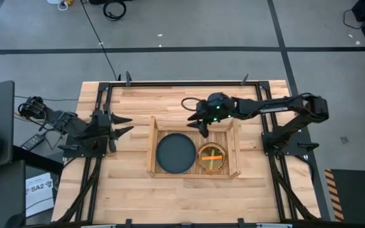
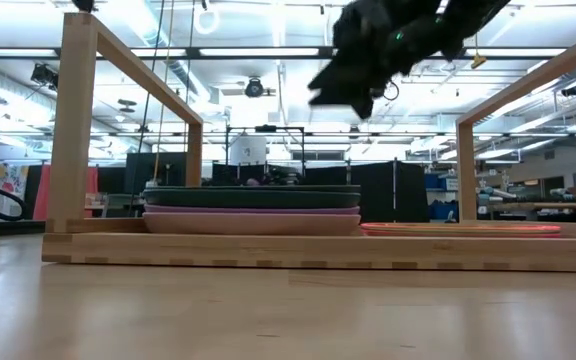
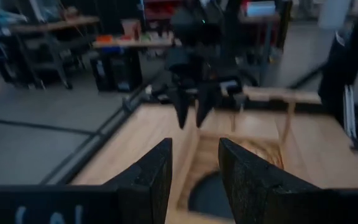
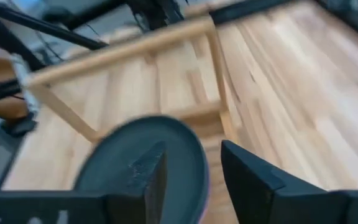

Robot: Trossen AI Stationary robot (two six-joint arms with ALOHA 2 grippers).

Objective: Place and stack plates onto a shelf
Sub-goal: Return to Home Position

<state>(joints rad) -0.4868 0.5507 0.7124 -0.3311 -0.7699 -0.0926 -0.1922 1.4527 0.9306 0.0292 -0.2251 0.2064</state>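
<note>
The shelf [image 1: 151, 145] is a light-wood tray at the table's middle. In its left half lies a stack of plates with a dark grey one [image 1: 175, 154] on top; the low view shows purple and pink plates [image 2: 253, 216] under it. An orange plate [image 1: 212, 157] lies flat in the right half. My right gripper [image 1: 201, 125] hangs open and empty above the shelf's far edge, well clear of the plates; its wrist view looks down on the dark grey plate [image 4: 123, 155]. My left gripper [image 1: 124, 125] waits open at the table's left side, pointing at the shelf.
Wooden posts and rails [image 2: 78, 130] rise from the shelf's sides and far edge [image 4: 123, 50]. A black metal frame [image 1: 100, 95] runs round the table. Bare wooden tabletop [image 1: 189, 196] lies between the shelf and the near edge.
</note>
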